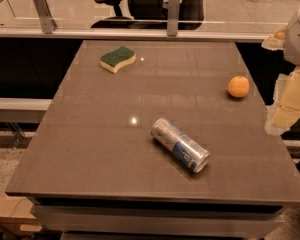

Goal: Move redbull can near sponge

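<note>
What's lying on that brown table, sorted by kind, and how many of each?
Drink cans: 1, the redbull can, lying on its side
Sponges: 1, the sponge
Fruit: 1, an orange
Total: 3
The gripper hangs beside the table at its right edge, touching none.

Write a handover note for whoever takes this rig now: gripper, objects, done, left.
Gripper: at the right edge of the brown table, past the round orange fruit.
Slim silver and dark blue metal redbull can: lying on its side, front centre of the table, clear of the gripper.
Green-topped pale yellow sponge: far left, apart from the can.
Done: nothing. Left: grasp can, place it by sponge.
</note>
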### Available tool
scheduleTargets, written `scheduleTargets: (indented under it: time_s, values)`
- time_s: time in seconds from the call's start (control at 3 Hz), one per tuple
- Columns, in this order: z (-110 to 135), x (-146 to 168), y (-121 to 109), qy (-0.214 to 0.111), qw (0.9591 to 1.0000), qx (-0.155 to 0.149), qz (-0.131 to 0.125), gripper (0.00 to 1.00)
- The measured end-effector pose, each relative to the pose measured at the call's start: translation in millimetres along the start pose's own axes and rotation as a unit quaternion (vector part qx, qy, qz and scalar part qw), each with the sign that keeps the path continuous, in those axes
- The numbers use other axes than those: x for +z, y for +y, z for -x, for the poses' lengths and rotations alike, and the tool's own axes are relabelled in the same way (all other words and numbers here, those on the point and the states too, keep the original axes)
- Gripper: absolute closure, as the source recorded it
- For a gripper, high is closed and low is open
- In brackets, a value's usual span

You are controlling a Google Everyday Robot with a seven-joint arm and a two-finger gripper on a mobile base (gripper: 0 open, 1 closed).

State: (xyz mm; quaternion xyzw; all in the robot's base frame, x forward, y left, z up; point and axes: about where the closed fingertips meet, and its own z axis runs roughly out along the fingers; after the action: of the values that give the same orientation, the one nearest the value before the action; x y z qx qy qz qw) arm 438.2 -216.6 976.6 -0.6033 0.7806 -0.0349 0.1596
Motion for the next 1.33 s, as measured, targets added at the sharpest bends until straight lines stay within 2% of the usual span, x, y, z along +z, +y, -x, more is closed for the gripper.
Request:
scheduleTargets:
  time_s: [0.67,1.0,1.33]
  values:
    - [5,-2,3,-0.007,0.9999,0.007,-0.003,0.00]
    - [18,2,15,-0.020,0.9995,0.025,0.007,0.00]
    - [27,12,27,-0.031,0.9973,0.061,0.026,0.00]
